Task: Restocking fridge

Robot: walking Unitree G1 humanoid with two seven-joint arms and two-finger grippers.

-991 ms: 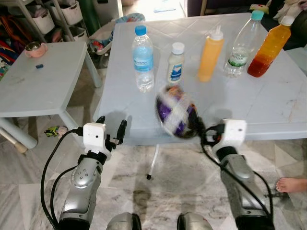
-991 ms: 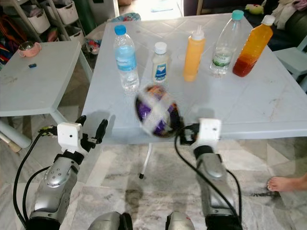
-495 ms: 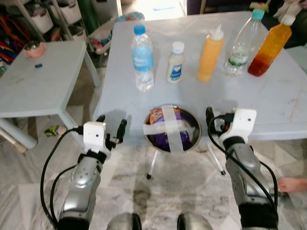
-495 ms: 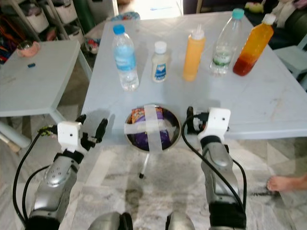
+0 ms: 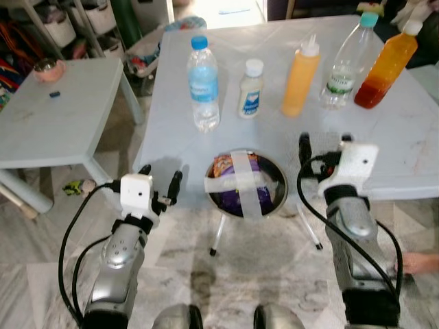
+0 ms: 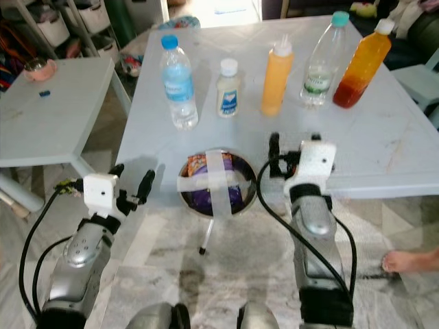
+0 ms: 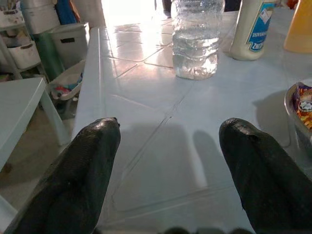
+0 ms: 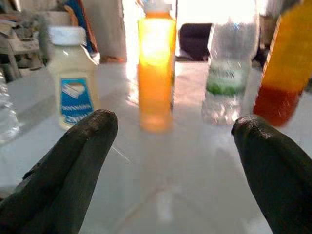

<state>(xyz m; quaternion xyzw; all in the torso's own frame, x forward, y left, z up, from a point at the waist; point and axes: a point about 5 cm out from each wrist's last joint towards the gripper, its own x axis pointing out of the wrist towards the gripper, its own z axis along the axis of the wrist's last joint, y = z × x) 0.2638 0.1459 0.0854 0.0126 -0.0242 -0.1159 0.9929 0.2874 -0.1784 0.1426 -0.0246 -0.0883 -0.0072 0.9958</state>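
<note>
Since a second ago, the taped steel bowl [image 5: 245,182] has gone from hanging blurred at the right gripper [image 5: 322,145] to resting on the near edge of the big white table [image 5: 411,137], and over the last half second that gripper has lifted clear and slid forward over the tabletop. It now hovers just beside the bowl on the robot's right, its two black fingers [image 8: 78,161] spread wide with nothing between them. The left gripper [image 5: 159,181] hangs at the table's near edge on the bowl's other side, fingers [image 7: 78,170] likewise wide apart and empty; it looks unchanged.

The bowl holds purple and orange packets under two crossed strips of white tape. Beyond it stand, in a row from the robot's left, a blue-capped water bottle [image 5: 204,83], a small white mayonnaise bottle [image 5: 251,89], an orange squeeze bottle [image 5: 301,77], a teal-capped clear bottle [image 5: 346,63] and a tall bottle of orange-red juice [image 5: 386,67]. A lower white side table [image 5: 62,116] sits off to the left.

By the look of it, the bowl has just been set down and the robot is choosing the next item for the fridge. The right wrist view looks straight at the squeeze bottle, so a likely next move is a forward reach, keeping the fingers wide enough to straddle the bottle without knocking its neighbours.
</note>
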